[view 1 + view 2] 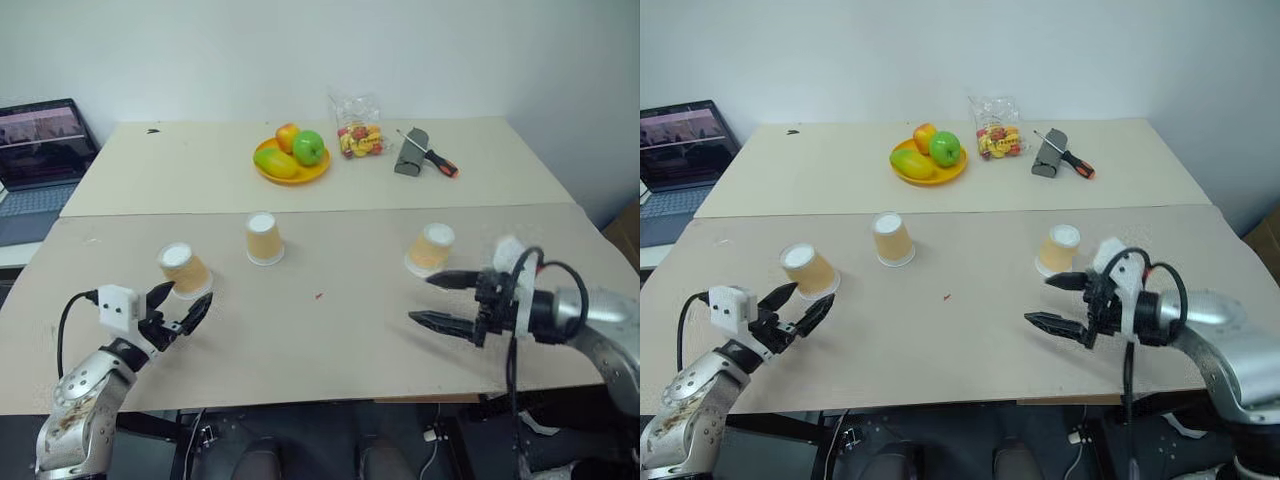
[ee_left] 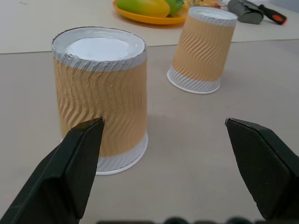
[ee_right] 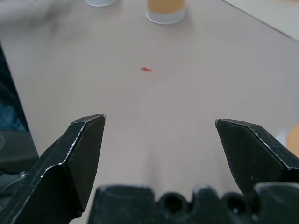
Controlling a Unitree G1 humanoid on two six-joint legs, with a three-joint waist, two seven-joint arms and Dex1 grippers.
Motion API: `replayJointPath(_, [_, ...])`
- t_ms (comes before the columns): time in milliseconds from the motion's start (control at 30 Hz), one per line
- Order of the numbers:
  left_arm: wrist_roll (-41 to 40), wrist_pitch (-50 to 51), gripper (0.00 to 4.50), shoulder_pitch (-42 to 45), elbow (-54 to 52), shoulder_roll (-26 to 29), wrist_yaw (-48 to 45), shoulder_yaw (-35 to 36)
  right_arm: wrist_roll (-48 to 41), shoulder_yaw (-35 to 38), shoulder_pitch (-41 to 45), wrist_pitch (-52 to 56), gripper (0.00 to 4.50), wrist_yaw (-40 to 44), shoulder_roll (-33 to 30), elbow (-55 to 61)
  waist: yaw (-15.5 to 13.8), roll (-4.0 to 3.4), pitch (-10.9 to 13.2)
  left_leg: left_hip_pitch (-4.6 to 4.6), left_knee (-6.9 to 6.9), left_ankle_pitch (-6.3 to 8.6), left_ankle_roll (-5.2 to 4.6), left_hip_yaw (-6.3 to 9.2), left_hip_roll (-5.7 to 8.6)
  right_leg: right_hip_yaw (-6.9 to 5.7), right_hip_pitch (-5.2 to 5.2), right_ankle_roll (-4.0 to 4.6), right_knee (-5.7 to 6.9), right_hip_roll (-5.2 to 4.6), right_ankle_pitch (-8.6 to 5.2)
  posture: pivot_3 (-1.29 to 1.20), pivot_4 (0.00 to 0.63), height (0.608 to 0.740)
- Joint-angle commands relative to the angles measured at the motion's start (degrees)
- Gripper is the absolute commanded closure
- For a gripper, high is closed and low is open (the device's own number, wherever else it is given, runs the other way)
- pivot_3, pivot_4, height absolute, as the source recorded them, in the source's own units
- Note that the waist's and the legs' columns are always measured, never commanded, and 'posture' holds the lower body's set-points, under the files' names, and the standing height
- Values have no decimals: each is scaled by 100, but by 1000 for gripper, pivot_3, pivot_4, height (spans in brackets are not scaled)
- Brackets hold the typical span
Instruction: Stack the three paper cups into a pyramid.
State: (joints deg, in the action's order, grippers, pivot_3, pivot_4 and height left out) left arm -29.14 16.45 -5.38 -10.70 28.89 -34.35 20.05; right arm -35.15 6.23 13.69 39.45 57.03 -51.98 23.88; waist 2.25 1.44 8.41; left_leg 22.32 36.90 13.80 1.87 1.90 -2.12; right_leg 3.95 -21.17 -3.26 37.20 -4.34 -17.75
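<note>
A: Where do the cups stand?

B: All three sit upside down on the near table [image 1: 330, 340], well apart. Take the red mark [image 1: 319, 295] as centre: the left cup [image 1: 185, 270] lies to its left, the middle cup [image 1: 264, 239] beyond it and a little left, the right cup [image 1: 431, 250] to its right. Nothing is stacked yet.

A: And the grippers?

B: Both are spread wide and empty. The left gripper [image 1: 180, 309] hovers just short of the left cup, one finger [image 2: 70, 168] close by its side. The right gripper [image 1: 440, 300] hangs on the mark's right, near the right cup but aimed past it, toward the mark.

A: What might go wrong?

B: I'd judge the left cup is off-centre between the jaws, so closing now could shove or tip it rather than catch it. These cups look light and ribbed; a hard squeeze could crush one. The right gripper must turn to face its cup, or it'll knock it aside. And the base pair needs to end up touching, or the top cup has nothing to bridge.
</note>
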Motion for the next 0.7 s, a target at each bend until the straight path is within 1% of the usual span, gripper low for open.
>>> replayJointPath(33, [4,46,81,157,8,277,-101,149,-26,-167,418,-120,41,195,11,-11,-13,0,1,7,0,0,0,0,1,0,-5,0,-4,-2,0,0,150,740])
replayJointPath(200, [-65,176,81,150,-40,554,-194,289,-158,-111,612,-66,41,187,145,-37,-69,2,2,26,1,4,-7,0,4,0,-16,0,-18,-9,0,0,150,740])
replayJointPath(367, [-149,277,81,234,-94,761,-246,436,-146,-80,569,-81,41,174,240,-35,-140,1,2,35,1,4,-7,0,3,-1,-27,0,-14,-9,0,0,150,740])
replayJointPath(500, [-138,398,81,596,45,807,-229,368,-51,-74,569,-145,41,88,288,-46,-154,1,2,34,1,4,-7,0,3,-2,-28,0,-9,-8,0,0,150,740])
replayJointPath(700, [65,228,81,1155,618,759,-369,140,-297,149,580,51,41,-95,323,157,-153,1,2,33,4,4,-7,2,4,-5,-26,0,-5,-8,0,0,150,740])
